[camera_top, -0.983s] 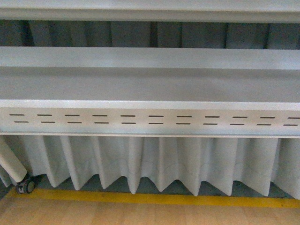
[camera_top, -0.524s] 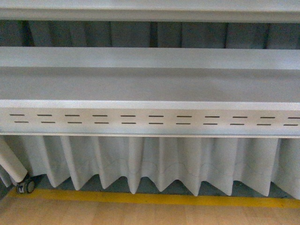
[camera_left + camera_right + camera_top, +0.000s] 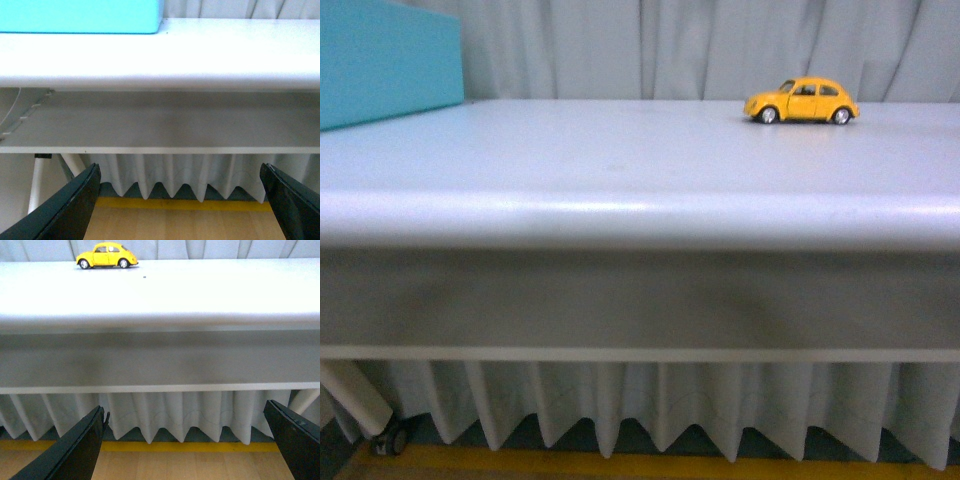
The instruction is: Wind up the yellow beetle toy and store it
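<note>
The yellow beetle toy (image 3: 801, 101) stands on its wheels at the far right of the white table top (image 3: 620, 160), side on, nose to the left. It also shows in the right wrist view (image 3: 107, 255), far back on the table. My left gripper (image 3: 182, 200) is open and empty, below and in front of the table's front edge. My right gripper (image 3: 185, 445) is open and empty too, likewise low in front of the table. Neither gripper shows in the front view.
A turquoise box (image 3: 385, 60) stands at the table's far left, also in the left wrist view (image 3: 80, 15). A grey pleated curtain (image 3: 670, 45) hangs behind, a pleated skirt (image 3: 650, 400) under the table. A castor wheel (image 3: 388, 437) and yellow floor line (image 3: 620, 466) lie below.
The front view has risen: earlier it showed slotted shelf edges and the skirt, now the table top with the yellow toy and the turquoise box.
</note>
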Controlling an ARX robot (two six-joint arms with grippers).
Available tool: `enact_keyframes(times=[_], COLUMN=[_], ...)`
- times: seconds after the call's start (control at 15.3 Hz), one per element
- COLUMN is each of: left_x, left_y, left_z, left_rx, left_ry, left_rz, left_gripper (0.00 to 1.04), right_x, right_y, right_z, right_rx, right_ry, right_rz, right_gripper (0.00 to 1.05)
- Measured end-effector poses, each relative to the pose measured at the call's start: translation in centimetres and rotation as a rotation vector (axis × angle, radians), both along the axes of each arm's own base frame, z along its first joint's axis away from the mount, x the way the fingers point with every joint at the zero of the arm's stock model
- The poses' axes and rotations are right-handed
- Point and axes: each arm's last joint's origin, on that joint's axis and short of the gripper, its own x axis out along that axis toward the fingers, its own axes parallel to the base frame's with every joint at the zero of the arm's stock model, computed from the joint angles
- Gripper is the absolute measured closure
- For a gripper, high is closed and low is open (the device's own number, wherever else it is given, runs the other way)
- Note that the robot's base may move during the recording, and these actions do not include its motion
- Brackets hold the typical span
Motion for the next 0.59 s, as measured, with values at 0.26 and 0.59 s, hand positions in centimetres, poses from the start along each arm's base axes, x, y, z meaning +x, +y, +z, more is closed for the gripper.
enact_keyframes(times=[0.26, 0.59], left_x=[0.0, 0.0], left_y=[0.0, 0.0], left_z=[-0.01, -0.01], left_rx=[0.001, -0.001], left_ry=[0.001, 0.001], left_rz=[-0.001, 0.0], left_gripper=[0.07, 0.07], right_x=[0.0, 0.0], right_y=[0.0, 0.0], right_z=[0.01, 0.01], right_rx=[0.001, 0.002], right_ry=[-0.001, -0.002], right_rz=[0.0, 0.0], right_gripper=[0.07, 0.07])
